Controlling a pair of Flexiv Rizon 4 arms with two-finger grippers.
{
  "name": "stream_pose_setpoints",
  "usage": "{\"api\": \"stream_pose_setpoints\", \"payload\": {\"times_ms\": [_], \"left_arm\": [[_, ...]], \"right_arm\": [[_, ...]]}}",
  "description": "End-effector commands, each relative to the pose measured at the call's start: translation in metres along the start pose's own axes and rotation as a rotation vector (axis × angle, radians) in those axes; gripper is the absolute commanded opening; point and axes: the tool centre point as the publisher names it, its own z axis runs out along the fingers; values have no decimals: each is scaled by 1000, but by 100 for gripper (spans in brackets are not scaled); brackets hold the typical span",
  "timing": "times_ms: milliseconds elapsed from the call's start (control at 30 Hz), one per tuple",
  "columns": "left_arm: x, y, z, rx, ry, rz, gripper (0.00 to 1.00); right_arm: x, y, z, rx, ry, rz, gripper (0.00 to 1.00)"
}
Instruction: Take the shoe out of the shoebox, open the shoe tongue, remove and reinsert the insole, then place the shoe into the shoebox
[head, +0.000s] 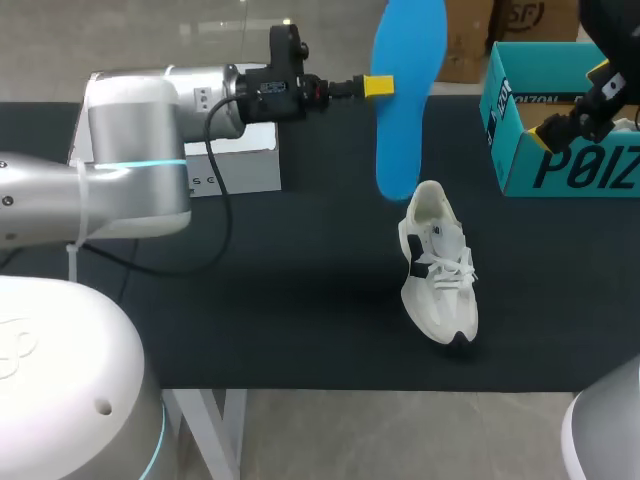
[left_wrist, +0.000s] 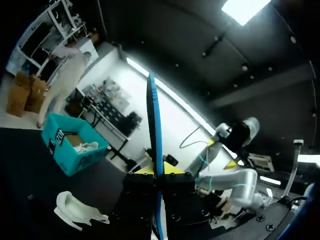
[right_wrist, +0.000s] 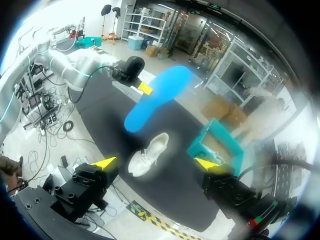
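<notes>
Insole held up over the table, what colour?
The insole is bright blue; the head view shows it best.

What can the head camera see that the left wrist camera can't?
Only the head view shows the white box by the left arm, and the blue insole flat-on. Only the left wrist view shows that insole as a thin edge pinched in the left end effector. Both show the white shoe and the teal shoebox.

We see a matt black cloth over the table (head: 300, 330), a smooth matt blue insole (head: 410, 120), a shoe (head: 440, 270) of whitish woven cloth with laces, a teal shoebox (head: 575, 165) of matt cardboard, and our left arm (head: 135, 150) in a satin silver shell.
</notes>
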Motion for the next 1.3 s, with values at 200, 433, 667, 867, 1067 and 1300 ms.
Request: {"api": "stream_pose_setpoints", "payload": {"times_ms": [200,433,667,867,1067,1300], "left_arm": [[13,0,-2,-67,-223,222,0],[13,0,-2,-67,-223,222,0],[13,0,-2,-67,-223,222,0],[13,0,-2,-67,-223,222,0],[13,0,-2,-67,-223,222,0],[21,-12,-2,-115,-242,530,0]], "right_arm": [[-1,3,0,7,2,1,100],[-1,3,0,7,2,1,100],[-1,3,0,7,2,1,100],[-1,3,0,7,2,1,100],[-1,3,0,7,2,1,100],[-1,3,0,7,2,1,100]]}}
